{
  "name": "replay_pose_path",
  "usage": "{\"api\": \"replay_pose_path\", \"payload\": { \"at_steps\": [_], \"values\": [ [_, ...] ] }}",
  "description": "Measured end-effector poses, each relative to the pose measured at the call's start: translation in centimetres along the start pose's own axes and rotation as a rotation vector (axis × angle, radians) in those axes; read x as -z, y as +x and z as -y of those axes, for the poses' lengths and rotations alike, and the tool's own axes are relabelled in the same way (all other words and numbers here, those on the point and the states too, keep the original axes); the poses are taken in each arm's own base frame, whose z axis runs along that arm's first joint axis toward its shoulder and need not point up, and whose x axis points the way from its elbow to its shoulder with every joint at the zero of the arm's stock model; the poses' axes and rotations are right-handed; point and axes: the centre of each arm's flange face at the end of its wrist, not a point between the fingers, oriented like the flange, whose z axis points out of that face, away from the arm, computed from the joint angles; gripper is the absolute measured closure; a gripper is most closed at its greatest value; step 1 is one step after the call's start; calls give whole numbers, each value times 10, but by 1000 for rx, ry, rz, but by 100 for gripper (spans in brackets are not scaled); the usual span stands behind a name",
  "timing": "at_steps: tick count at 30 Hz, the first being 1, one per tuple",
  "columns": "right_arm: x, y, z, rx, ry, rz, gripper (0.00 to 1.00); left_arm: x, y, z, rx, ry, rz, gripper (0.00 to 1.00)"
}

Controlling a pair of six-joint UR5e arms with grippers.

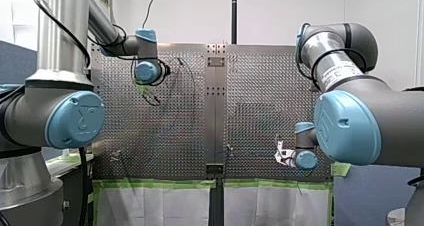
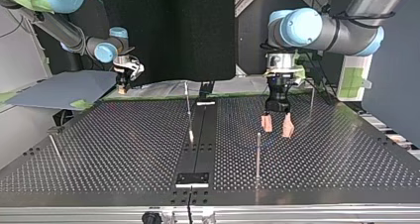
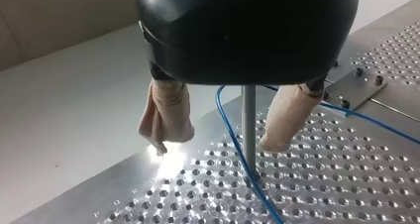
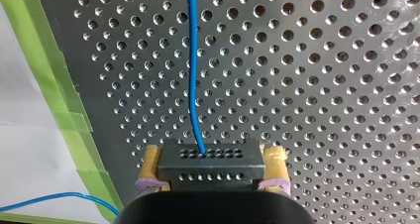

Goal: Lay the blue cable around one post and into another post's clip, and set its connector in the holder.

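While right hand clamps connector, blue cable beside post, left hand spread

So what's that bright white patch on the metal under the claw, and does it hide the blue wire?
Left wrist view: glare off the table, beside a beige pad of my left gripper, clear of the blue cable. Right wrist view: even light; cable and connector in my right gripper show plainly. Front view: table sheen, cable barely traceable.
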Motion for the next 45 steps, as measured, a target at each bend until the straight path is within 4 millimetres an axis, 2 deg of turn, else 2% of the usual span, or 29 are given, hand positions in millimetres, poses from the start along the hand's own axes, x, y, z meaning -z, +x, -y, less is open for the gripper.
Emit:
{"api": "replay_pose_path", "payload": {
  "at_steps": [14, 22, 27, 39, 45],
  "values": [
    [1, -1, 0, 0, -1, 12, 82, -18, -5, 10, 56, 53, 38, 2],
    [2, -2, 0, 4, -2, 18, 82, -45, 7, 6, 59, 41, 37, 2],
    [2, -2, 0, 4, -2, 17, 82, -61, 3, -1, 54, 9, 77, 2],
    [1, -3, 0, 4, -1, 13, 82, -73, -10, -2, 38, 3, 108, 2],
    [1, -3, 1, 4, 0, 12, 82, -85, -3, -8, 28, 1, 74, 2]
  ]
}}
